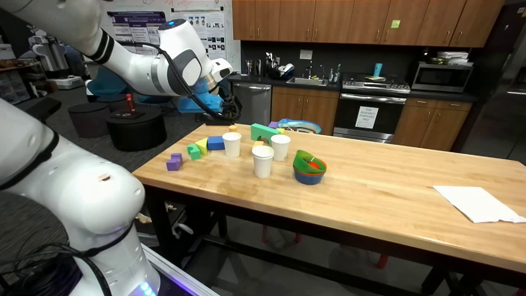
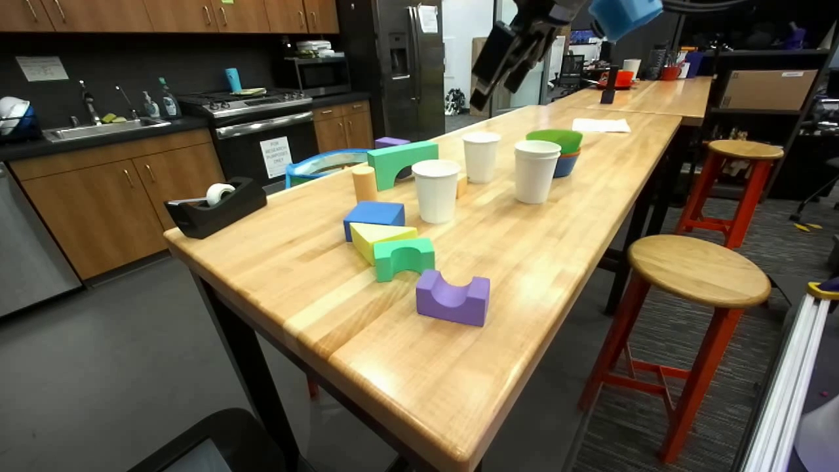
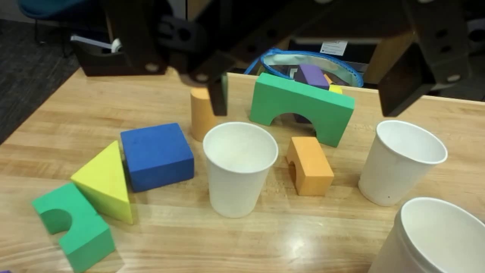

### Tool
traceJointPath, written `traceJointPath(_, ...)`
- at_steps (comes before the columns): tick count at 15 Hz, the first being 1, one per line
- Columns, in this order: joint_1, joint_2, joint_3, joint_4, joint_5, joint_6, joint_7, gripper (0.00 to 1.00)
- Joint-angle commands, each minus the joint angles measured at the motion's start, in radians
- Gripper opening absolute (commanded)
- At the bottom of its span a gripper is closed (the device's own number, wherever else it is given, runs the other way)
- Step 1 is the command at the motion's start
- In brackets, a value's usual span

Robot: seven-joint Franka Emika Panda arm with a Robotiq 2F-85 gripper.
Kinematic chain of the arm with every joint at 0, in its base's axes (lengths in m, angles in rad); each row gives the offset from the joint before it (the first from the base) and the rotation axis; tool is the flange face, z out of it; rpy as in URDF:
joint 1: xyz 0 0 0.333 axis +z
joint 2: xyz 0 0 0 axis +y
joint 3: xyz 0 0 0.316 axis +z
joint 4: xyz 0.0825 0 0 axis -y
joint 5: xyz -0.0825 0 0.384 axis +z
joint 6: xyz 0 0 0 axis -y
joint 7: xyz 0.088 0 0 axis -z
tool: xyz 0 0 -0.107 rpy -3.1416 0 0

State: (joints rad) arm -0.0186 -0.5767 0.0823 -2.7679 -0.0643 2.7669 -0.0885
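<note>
The gripper [image 3: 310, 96] hangs above the wooden table [image 3: 163, 242], its jaws wide apart. In the wrist view, a white cup [image 3: 240, 167] stands upright between seven and eight o'clock from it. Around this cup are a blue block [image 3: 157, 159] at nine o'clock, an orange cylinder [image 3: 201, 117] (standing on end, partly covered) at eleven, a green arch [image 3: 299, 100] between one and two, and an orange arch [image 3: 310, 167] at three, with a second white cup [image 3: 398, 167] beyond.

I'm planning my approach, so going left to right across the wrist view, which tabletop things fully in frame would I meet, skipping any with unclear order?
Green notched block, yellow triangular block, blue block, central white cup, orange arched block, rear right white cup.
</note>
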Motion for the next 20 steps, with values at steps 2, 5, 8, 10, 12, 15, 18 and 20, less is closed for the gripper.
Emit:
traceJointPath(2, -0.123, 0.134, 0.135, 0.083, -0.142, 0.025, 0.169, 1.00)
traceJointPath(5, -0.158, 0.191, 0.183, 0.136, -0.211, -0.011, 0.249, 1.00)
traceJointPath(8, -0.148, 0.248, 0.185, 0.192, -0.240, -0.040, 0.286, 1.00)
traceJointPath(10, -0.118, 0.284, 0.163, 0.229, -0.220, -0.072, 0.276, 1.00)
traceJointPath(12, -0.076, 0.317, 0.127, 0.262, -0.174, -0.113, 0.241, 1.00)
traceJointPath(15, -0.025, 0.361, 0.079, 0.302, -0.108, -0.157, 0.209, 1.00)
traceJointPath(18, -0.006, 0.389, 0.046, 0.323, -0.074, -0.179, 0.205, 1.00)
traceJointPath(20, -0.004, 0.403, 0.026, 0.332, -0.062, -0.181, 0.202, 1.00)
